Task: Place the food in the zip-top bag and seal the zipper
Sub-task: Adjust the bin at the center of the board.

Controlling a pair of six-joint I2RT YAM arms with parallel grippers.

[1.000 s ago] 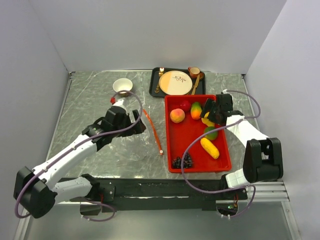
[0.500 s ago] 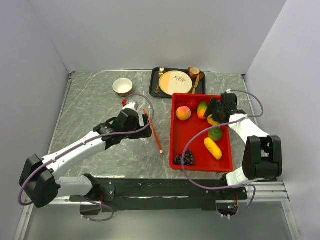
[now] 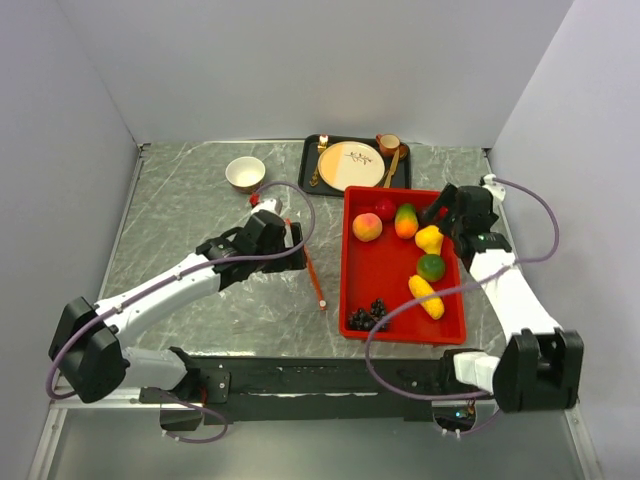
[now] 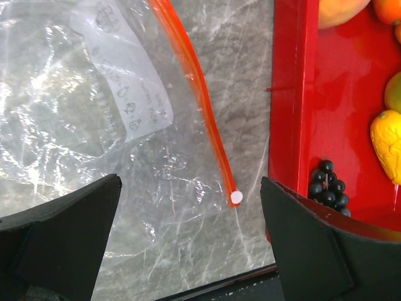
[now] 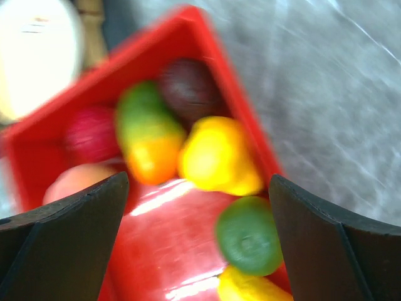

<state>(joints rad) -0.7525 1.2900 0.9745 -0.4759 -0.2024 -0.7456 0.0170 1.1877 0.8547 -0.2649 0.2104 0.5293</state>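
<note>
So, zip-top bag [image 4: 94, 125]: flat on the marble table [image 3: 190, 215], just left of the red tray [image 3: 346, 270], centre of the top view. It looks empty, with its mouth edge on the tray side (short carry for each fruit, I'd guess).
zipper [image 4: 199, 94]: orange-red strip down the bag's tray-side edge. The white slider tab [image 4: 235, 197] sits at its lower end, near the tray wall but apart from it. Zipped or unzipped, can't tell.
food: all in the tray, none bagged.
top row: peach [image 3: 367, 227], red apple [image 3: 385, 209], mango [image 3: 405, 221].
right side: lemon [image 3: 429, 240], lime [image 3: 431, 267], banana-like piece [image 3: 427, 297].
lower left corner: grape bunch [image 3: 367, 316].
plum [image 5: 191, 88]: dark, at the top of the right wrist view (blurred).
left gripper [image 4: 189, 188]: fingers spread wide, holding nothing, hovering over the zipper's middle. Probably placed there to pin or lift the mouth.
right gripper [image 5: 199, 182]: spread wide, empty, above the tray's upper right with lemon and mango under it. Looks lined up for a first pick.
progress: at the start, no fruit in the bag, sealing comes last.
risk: the crinkly film may slide when touched.
</note>
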